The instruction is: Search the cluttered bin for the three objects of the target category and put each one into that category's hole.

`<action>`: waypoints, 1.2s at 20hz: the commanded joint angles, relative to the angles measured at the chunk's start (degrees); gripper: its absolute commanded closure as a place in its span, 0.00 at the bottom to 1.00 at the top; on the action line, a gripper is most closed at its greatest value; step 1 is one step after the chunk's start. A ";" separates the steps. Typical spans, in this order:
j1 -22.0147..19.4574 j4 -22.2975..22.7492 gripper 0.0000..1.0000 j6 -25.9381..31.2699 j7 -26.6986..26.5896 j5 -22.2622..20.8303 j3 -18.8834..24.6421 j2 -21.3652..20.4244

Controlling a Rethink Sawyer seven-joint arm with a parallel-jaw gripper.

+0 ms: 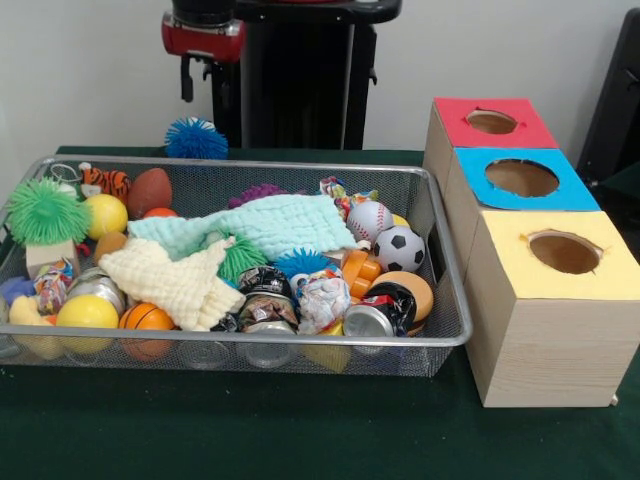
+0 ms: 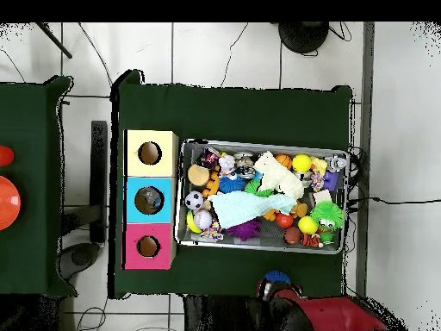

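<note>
A wire mesh bin [image 1: 250, 340] [image 2: 258, 144] holds a jumble of toys. Among them are a baseball [image 1: 370, 220], a soccer ball [image 1: 399, 248], a small basketball [image 1: 146, 316], two yellow balls [image 1: 87, 311], a green spiky ball [image 1: 45, 212], crushed cans [image 1: 370, 320], a mint cloth [image 1: 270, 225] and a cream cloth [image 1: 185, 280]. Beside the bin stand three wooden boxes with round holes, topped red [image 1: 535, 135], blue [image 1: 575, 195] and yellow [image 1: 510, 270]. My gripper [image 1: 198, 75] [image 2: 274, 289] hangs drawn back behind the bin's far rim, above a blue spiky ball [image 1: 195, 138], holding nothing that I can see.
The blue spiky ball lies on the green tablecloth outside the bin. A brown football [image 1: 150, 190] and a tiger toy [image 1: 105, 180] sit in the bin's far left corner. In the overhead view a second green table with an orange object [image 2: 7, 202] stands apart on the left.
</note>
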 commanded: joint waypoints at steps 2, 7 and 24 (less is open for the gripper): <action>8.11 -5.20 0.00 -11.42 9.39 -7.04 -10.01 7.88; 9.19 -8.33 0.00 -12.16 7.22 -6.45 -11.97 10.55; 20.51 -20.36 0.00 -18.13 8.08 0.86 -26.25 27.11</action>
